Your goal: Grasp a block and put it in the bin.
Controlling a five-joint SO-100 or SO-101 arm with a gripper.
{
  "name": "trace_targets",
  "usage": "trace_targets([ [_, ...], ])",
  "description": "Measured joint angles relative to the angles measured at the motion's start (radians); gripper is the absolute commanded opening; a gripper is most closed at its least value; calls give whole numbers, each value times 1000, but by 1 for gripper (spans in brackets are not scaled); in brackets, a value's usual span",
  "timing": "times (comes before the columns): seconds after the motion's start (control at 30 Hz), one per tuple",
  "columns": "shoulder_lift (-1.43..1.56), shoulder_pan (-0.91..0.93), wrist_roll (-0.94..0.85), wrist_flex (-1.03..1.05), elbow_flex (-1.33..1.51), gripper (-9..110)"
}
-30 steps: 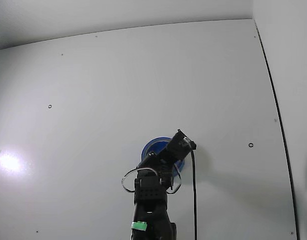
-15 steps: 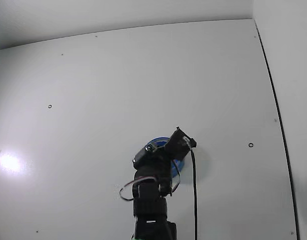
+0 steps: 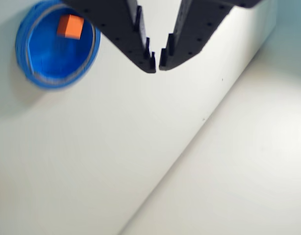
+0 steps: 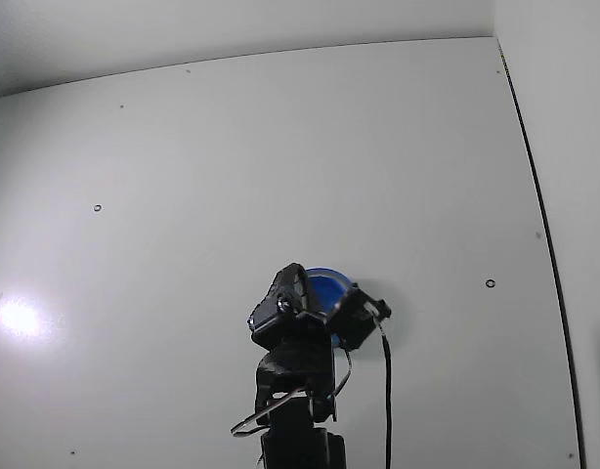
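Above the white table (image 4: 183, 147), the black arm (image 4: 295, 391) rises from the bottom edge of the fixed view and bends over the blue bowl (image 4: 324, 288), hiding most of it; only an arc of blue shows past the wrist. From the wrist view, the gripper (image 3: 157, 62) enters from the top edge, its two black toothed fingers (image 3: 126, 29) drawn nearly together at the tips with only a thin slit between, clasping nothing. Up and to the left of those tips in that view sits the bowl (image 3: 40, 63), and the small orange-red cube (image 3: 70, 26) rests inside it near the upper rim, apart from the gripper. No readable writing shows anywhere.
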Motion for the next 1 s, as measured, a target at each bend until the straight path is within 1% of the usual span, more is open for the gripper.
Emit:
trace_targets([
  [0.17,0,0,319,118,0,0],
  [0.27,0,0,423,178,0,0],
  [0.37,-8,0,419,224,5,0],
  [0.53,-11,0,350,239,107,0],
  [0.73,-12,0,296,239,387,0],
  [1.0,-11,0,293,239,402,0],
])
